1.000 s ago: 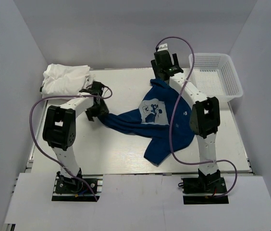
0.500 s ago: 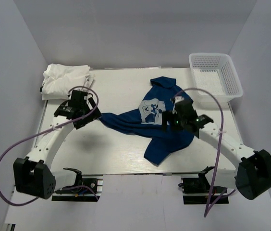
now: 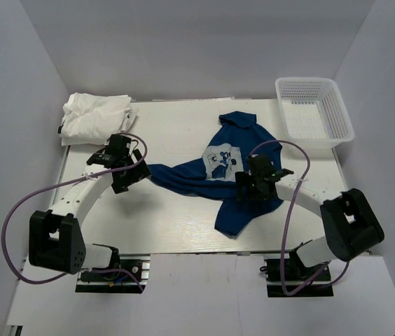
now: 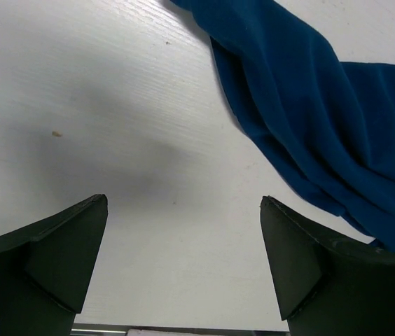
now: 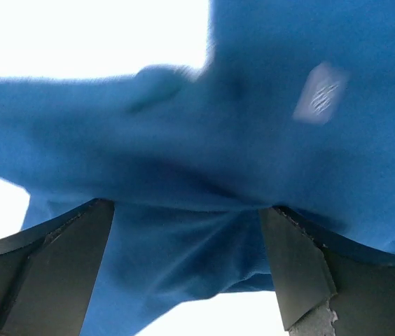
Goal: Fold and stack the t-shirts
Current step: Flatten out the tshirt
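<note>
Two claws, both spread wide and neither holding anything. The left gripper (image 3: 129,179) is raised above the table (image 3: 183,227) at about 9 o'clock from the table's middle. It sits just beside the end of the navy t-shirt (image 3: 197,180)'s long sleeve, which trails out toward it. In the left wrist view its dark fingers (image 4: 50,259) stand far apart with only bare white tabletop between them. The blue cloth runs from 12 o'clock down to 4 o'clock and meets the edge of the finger on that side. Whether it presses on the finger or merely passes behind it I cannot tell.

The right gripper (image 3: 244,189) is down on the shirt's body, at 5 o'clock from the white chest print (image 3: 222,162). In the right wrist view its fingers (image 5: 43,266) are likewise set wide. Rumpled blue fabric, blurred and very close, fills only the upper part of the gap between them, with white tabletop showing below. No fold is pinched.

The navy shirt lies unfolded and twisted across the middle of the table. Its collar points to 12 o'clock, its hem hangs toward 6 o'clock, and the print faces up. The white t-shirts (image 3: 94,115) sit in a loose heap at the 10 o'clock corner, well apart from the navy one. A white mesh basket (image 3: 344,122) stands at the 2 o'clock corner.
</note>
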Controlling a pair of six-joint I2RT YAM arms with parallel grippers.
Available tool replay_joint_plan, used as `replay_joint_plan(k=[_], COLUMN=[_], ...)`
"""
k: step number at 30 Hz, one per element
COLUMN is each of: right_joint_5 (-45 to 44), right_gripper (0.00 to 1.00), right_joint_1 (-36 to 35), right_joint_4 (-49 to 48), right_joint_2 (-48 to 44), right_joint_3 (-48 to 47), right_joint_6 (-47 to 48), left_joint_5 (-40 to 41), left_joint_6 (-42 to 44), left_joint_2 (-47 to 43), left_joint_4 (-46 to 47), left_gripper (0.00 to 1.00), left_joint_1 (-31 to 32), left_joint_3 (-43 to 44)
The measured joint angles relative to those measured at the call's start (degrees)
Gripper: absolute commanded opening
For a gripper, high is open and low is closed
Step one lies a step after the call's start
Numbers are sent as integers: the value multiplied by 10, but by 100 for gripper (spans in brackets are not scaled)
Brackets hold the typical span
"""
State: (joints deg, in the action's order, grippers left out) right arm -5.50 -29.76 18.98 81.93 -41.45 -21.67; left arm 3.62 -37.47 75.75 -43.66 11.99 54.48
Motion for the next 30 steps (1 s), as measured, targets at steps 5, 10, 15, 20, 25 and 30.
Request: replay_joint_plan(k=[5, 10, 15, 20, 25, 30], right_joint_5=[-37, -49, -37, -10, 20, 44], right_gripper=[90, 90, 90, 90, 90, 90], right_joint_1=[47, 90, 97, 81, 55, 14], right_joint_4=[-16, -24, -10, 2, 19, 79], right_joint_2=[50, 96, 82, -26, -158, -200], right_joint_3=[-38, -87, -125, -111, -53, -10], right_joint_6=[12, 31, 60, 65, 57, 47], left_joint_5=[-16, -30, -71, -113, -142, -132], left_joint_6=[6, 6, -1, -17, -37, -53], left_joint_2=[16, 36, 59, 83, 126, 152], left_joint_4=[21, 44, 84, 137, 191, 221], left_gripper=[100, 100, 99, 89, 64, 48], left_joint_1=[-19, -43, -64, -66, -66, -67], left_joint_3=[0, 1, 0, -30, -44, -44])
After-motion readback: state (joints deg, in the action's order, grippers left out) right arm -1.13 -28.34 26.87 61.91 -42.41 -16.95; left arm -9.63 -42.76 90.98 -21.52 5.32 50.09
